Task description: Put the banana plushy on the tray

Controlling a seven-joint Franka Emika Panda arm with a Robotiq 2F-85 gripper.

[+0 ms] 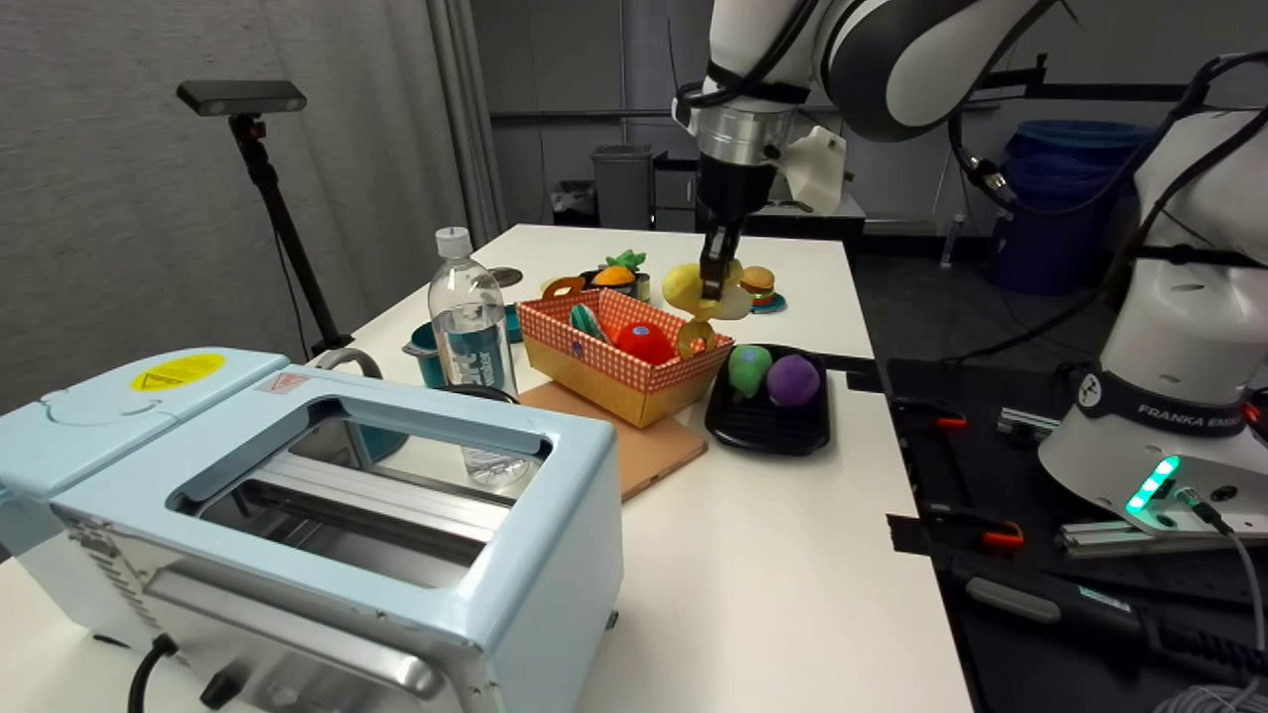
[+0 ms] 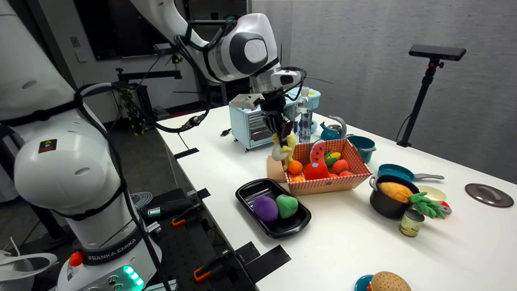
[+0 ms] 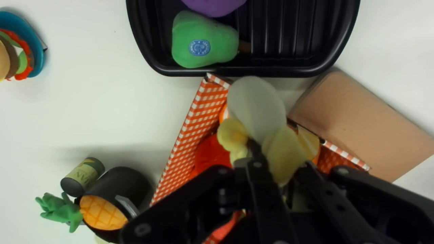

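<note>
The banana plushy, yellow with a whitish peeled part, is in my gripper in both exterior views (image 1: 684, 285) (image 2: 279, 153) and the wrist view (image 3: 256, 105). My gripper (image 1: 713, 282) (image 2: 284, 139) (image 3: 279, 157) points down and is shut on it, holding it above the edge of the orange bin nearest the tray. The fingers hide part of the plushy. The black tray (image 1: 768, 438) (image 2: 278, 234) (image 3: 288, 34) lies on the table beside the bin. A green pear toy (image 2: 286, 206) and a purple toy (image 2: 265, 209) lie in it.
The orange checked bin (image 1: 619, 381) (image 2: 323, 188) holds several toys and stands partly on a flat wooden board (image 3: 366, 125). A water bottle (image 1: 475, 347) and a light blue toaster oven (image 1: 555, 555) stand near. A black pot (image 2: 383, 204), a can (image 2: 411, 223) and a toy burger (image 2: 389, 283) lie beyond.
</note>
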